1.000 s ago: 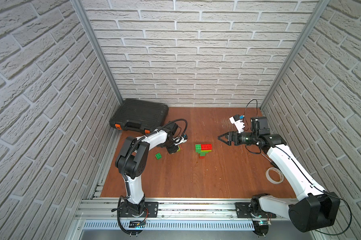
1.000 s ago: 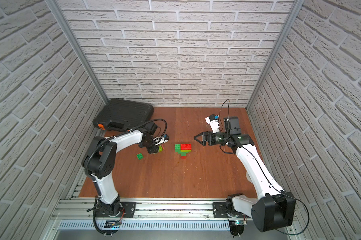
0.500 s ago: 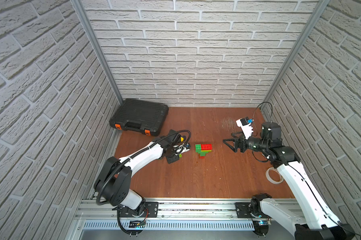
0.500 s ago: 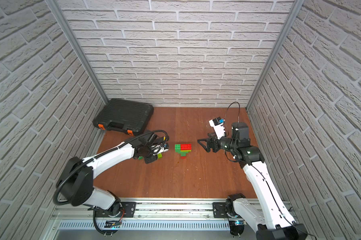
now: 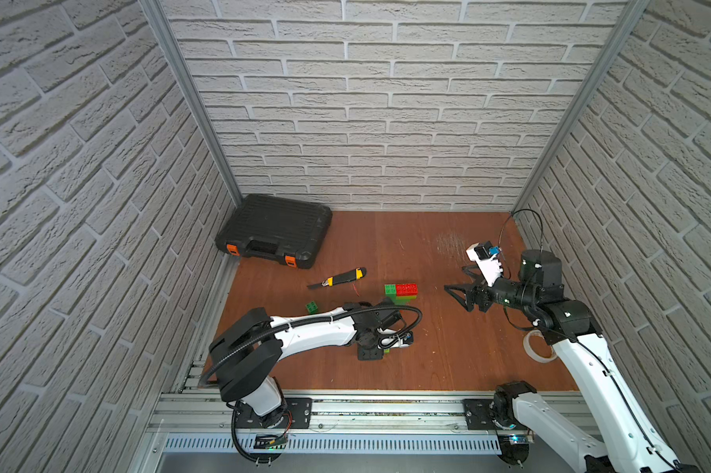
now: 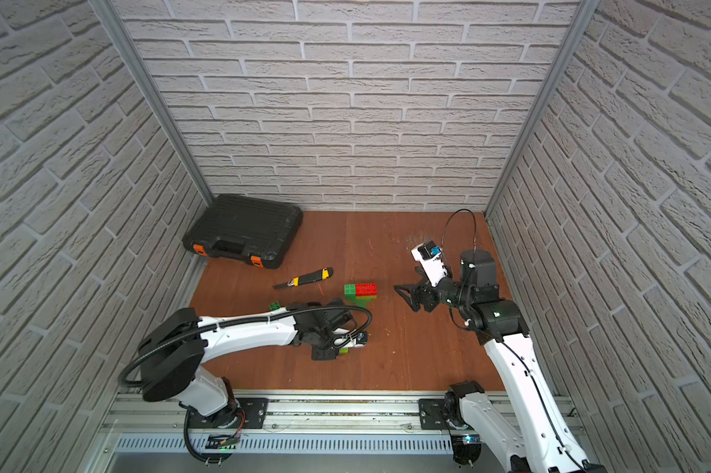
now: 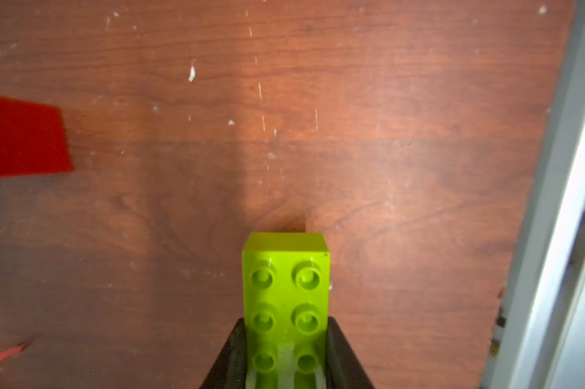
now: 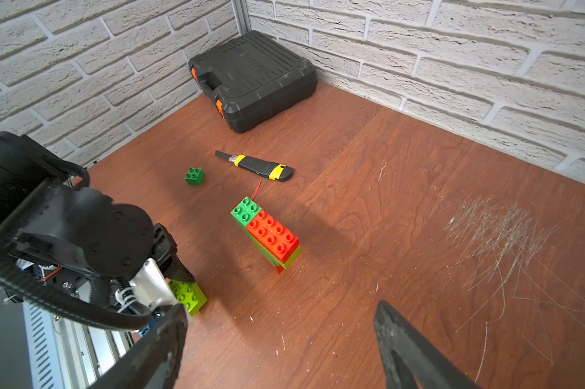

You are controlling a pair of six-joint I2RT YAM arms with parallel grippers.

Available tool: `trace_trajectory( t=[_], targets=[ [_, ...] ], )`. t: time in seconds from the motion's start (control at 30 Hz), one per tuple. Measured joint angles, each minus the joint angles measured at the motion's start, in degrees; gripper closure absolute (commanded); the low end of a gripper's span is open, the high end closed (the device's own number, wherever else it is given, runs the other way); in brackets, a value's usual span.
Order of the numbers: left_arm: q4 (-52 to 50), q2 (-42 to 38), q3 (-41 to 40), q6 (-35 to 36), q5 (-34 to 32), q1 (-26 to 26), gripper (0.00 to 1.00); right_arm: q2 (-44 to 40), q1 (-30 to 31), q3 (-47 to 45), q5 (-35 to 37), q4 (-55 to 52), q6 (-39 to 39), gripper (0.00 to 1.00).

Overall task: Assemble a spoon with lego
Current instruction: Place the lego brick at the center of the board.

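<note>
Far left, a loose dark green brick (image 5: 312,307) sits alone on the counter (image 5: 448,360), square, studs up, with nothing touching it.

Next along, the left claw (image 7: 286,325) is clamped on a lime green brick (image 7: 286,286). Its jaws press the two long sides at one end, so the rest of the brick sticks out ahead of the claw. The brick is low, near the front of the counter. I can't tell whether it rests on the wood or hangs just above it.

The next move, I'd say, turns on where the half-built spoon (image 5: 401,293) lies from that brick: farther back and a little to the right, apart, with bare wood between. The held brick's long axis runs along the front rail, roughly the same way as the spoon's top row. To my eye, bringing it over looks more like a carry backward than a big turn.

The spoon stands mid-counter. It has a dark green square and a red oblong side by side on top, lime beneath, and a bit of red at the foot. No stem shows.

To its right, the right claw (image 5: 457,280) points at the spoon with jaws spread wide and empty, not touching. The left arm looks nearer to the spoon.
</note>
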Motion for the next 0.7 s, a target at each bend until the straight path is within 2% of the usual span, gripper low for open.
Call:
trace_trajectory(
  t=[0.1,0.2,0.3,0.4,0.53,0.7],
  targets=[
    [1.27,2.23,0.74,-0.20,0.48,-0.31,0.80,-0.04,0.04,-0.26,0.11,-0.44,-0.66,0.14],
    [1.86,3.39,1.14,-0.22,0.85,-0.31,0.63,0.04,0.04,-0.68,0.09,-0.90,-1.36,0.14],
    [2.49,3.63,1.18,-0.22,0.96,-0.33,0.51,0.33,0.11,-0.68,-0.11,-1.05,-1.70,0.14],
    [2.97,3.52,1.16,-0.22,0.94,-0.35,0.44,0.59,0.13,-0.68,-0.15,-1.09,-2.19,0.14],
    [3.89,1.25,0.46,-0.22,0.98,-0.28,0.42,0.52,0.63,-0.90,0.00,-1.07,-3.52,0.14],
    [4.63,-8.59,-2.86,-1.46,2.03,2.40,0.40,-1.53,3.41,-3.45,0.39,-1.53,-6.69,0.14]
  ],
)
